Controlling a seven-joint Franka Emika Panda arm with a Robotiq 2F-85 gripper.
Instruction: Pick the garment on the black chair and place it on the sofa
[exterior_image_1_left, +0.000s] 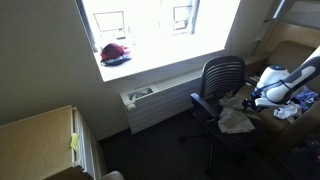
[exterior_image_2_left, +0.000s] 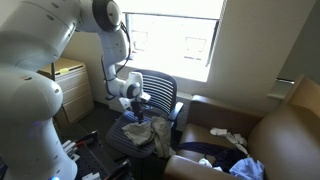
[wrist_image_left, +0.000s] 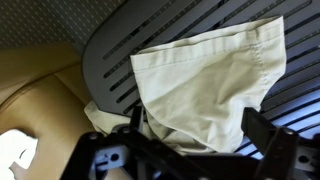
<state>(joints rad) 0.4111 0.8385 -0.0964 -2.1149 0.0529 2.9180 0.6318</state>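
With the gripper (wrist_image_left: 195, 128) seemingly spread apart at the frame's bottom over the garment (wrist_image_left: 205, 85), a shallow pinch could slip, or snag the black chair (wrist_image_left: 150, 30).

Bright window (exterior_image_1_left: 140, 28), radiator (exterior_image_1_left: 165, 100) beneath, dark floor (exterior_image_1_left: 150, 152), wooden cabinet (exterior_image_1_left: 35, 138).

The dark floor (exterior_image_1_left: 150, 155) carries the black chair (exterior_image_1_left: 222, 75), a pale garment (exterior_image_1_left: 237, 121) crumpled on its seat.
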